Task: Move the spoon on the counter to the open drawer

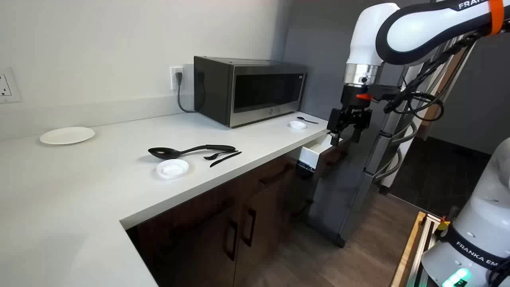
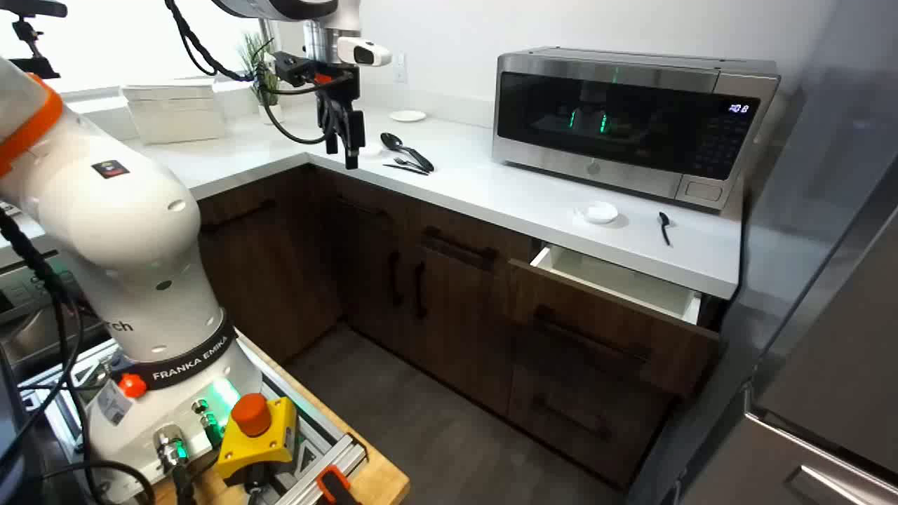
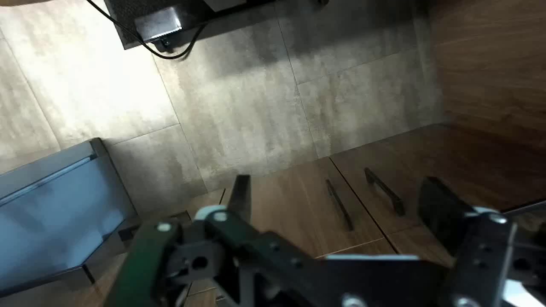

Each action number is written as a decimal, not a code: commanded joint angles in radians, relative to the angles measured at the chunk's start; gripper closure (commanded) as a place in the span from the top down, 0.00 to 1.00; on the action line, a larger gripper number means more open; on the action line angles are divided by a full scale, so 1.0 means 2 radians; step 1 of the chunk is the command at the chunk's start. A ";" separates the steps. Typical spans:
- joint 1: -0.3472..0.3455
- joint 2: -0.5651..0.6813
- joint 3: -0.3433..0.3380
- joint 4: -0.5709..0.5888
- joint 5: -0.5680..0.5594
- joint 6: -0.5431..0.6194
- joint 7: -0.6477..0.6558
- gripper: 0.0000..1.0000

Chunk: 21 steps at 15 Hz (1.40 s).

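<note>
Matte black, there's the spoon (image 2: 414, 155), lying on the white counter (image 2: 491, 186) beyond the gripper (image 2: 342, 158) in an exterior view, a white dish (image 1: 172, 169) just beside its bowl. And the gripper, fingers (image 3: 241, 194) spread wide apart, hangs over the floor (image 3: 256, 115); lower down, off to its right in that same view, the drawer (image 2: 624, 279) stands open.

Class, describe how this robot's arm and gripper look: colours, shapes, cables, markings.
The arm is white and rounded, with an orange band, a silver collar and, low down, a black ring reading FRANKA EMIKA. Black cables run alongside it. The gripper is black, angular and two-fingered; an orange-red patch shows just above it.
</note>
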<state>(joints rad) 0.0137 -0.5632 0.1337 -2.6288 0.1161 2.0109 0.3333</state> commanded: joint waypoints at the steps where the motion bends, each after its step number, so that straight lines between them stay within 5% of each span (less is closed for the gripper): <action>1: 0.001 0.000 -0.001 0.001 -0.001 -0.001 0.000 1.00; 9: 0.011 0.004 -0.005 0.010 0.005 0.031 -0.029 1.00; 13: 0.028 0.059 0.004 0.093 -0.033 0.022 -0.098 1.00; 21: 0.004 0.247 0.096 0.324 -0.296 0.008 -0.040 1.00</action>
<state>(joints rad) 0.0419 -0.2540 0.2607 -2.1729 -0.2978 2.0734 0.2008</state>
